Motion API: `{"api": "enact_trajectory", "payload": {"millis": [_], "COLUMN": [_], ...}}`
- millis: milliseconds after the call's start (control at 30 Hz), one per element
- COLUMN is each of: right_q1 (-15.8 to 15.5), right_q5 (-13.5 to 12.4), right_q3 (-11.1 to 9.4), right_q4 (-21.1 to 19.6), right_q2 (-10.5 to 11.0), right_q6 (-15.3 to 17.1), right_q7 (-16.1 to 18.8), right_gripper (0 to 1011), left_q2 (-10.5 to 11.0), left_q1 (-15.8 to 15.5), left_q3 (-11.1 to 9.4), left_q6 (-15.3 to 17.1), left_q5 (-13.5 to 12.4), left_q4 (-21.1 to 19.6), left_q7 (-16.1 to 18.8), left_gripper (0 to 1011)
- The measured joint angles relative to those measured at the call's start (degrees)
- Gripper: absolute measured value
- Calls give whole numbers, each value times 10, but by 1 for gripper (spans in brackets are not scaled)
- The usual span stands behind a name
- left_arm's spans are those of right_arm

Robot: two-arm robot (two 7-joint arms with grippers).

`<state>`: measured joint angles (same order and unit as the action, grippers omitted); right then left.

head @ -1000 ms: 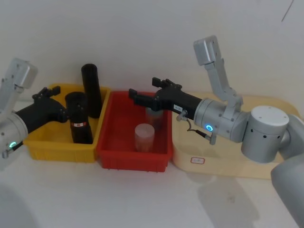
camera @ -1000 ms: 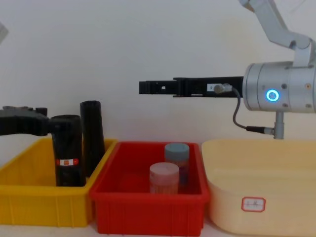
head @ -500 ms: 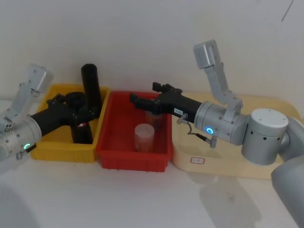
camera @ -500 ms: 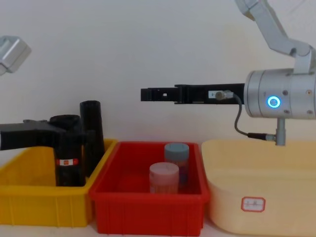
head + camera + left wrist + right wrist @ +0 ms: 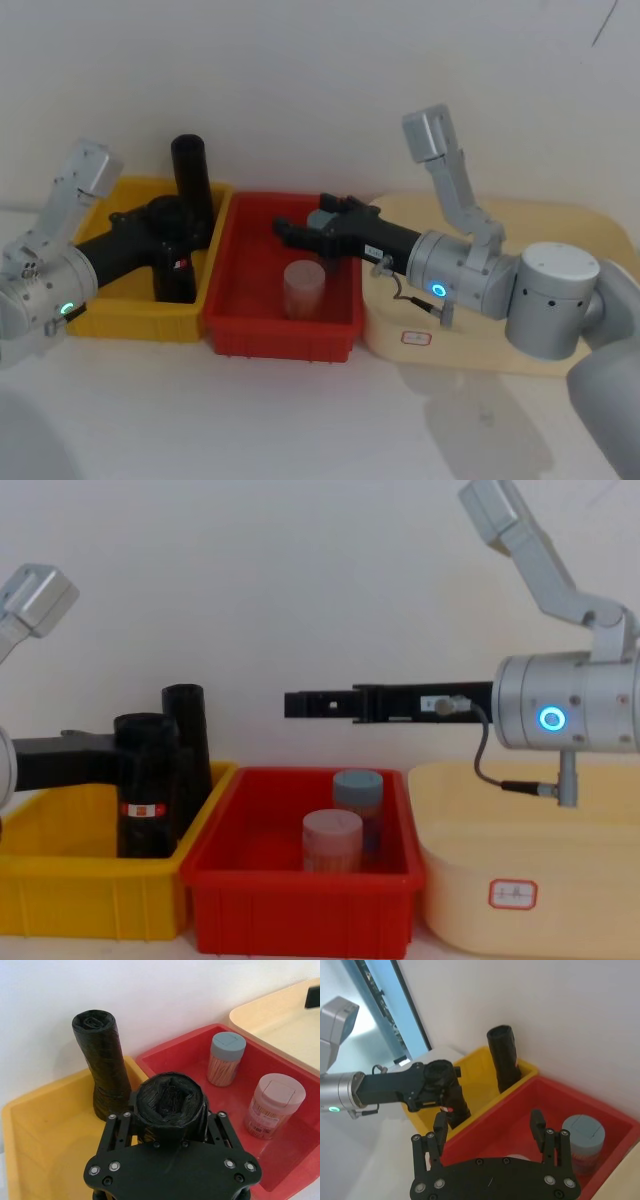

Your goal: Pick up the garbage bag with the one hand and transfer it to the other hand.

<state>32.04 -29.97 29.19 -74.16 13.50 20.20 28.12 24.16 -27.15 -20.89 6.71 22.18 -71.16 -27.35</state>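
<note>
Left wrist view gives you what the others can't: the left gripper (image 5: 170,1122) is clamped on the bag (image 5: 170,1100), one finger on each side just under its top end. That view also shows the top as a coil of crinkled plastic.

Chest view gives you the side-on look. The bag stands upright in the yellow bin (image 5: 90,890). Its base is hidden behind the bin's front wall, so you can't tell whether it rests on the floor or is lifted.

Right wrist view shows the right gripper (image 5: 488,1127) with its jaws spread wide and nothing between them. In chest view it is an edge-on black bar and the gap can't be read. It hangs above the red bin (image 5: 300,905), pointing toward the bag and well apart from it.

The plain roll (image 5: 188,750) stands just beside the bag on the red-bin side; you can't tell if they touch. It stands partly between the bag and the right gripper. The red bin sits between the yellow bin and the cream tub (image 5: 460,880). In it are the pink jar (image 5: 332,842) and, behind that, the grey jar (image 5: 358,790), both below the right gripper.

The bag is thick and black, with a narrow red-and-white band below the grip.
</note>
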Motion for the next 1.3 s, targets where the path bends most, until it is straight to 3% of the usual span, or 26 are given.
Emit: {"api": "enact_trajectory", "payload": {"millis": [100, 400, 1300], "right_q1": [1, 7, 25], "right_q5": [1, 12, 67], "right_q3": [6, 27, 61], "right_q4": [8, 41, 85], "right_q2": [-1, -5, 3], "right_q6": [-1, -7, -30], "right_q7": [1, 3, -18], "right_gripper": [1000, 1000, 1000], "left_q2": [-1, -3, -4], "left_q1": [-1, -4, -6], "left_q3": [-1, -3, -4], "left_q6": [0, -2, -2], "left_q5": [0, -1, -1], "left_q4": [2, 7, 10], "left_q7": [-1, -2, -3], "left_gripper": [509, 439, 376]}}
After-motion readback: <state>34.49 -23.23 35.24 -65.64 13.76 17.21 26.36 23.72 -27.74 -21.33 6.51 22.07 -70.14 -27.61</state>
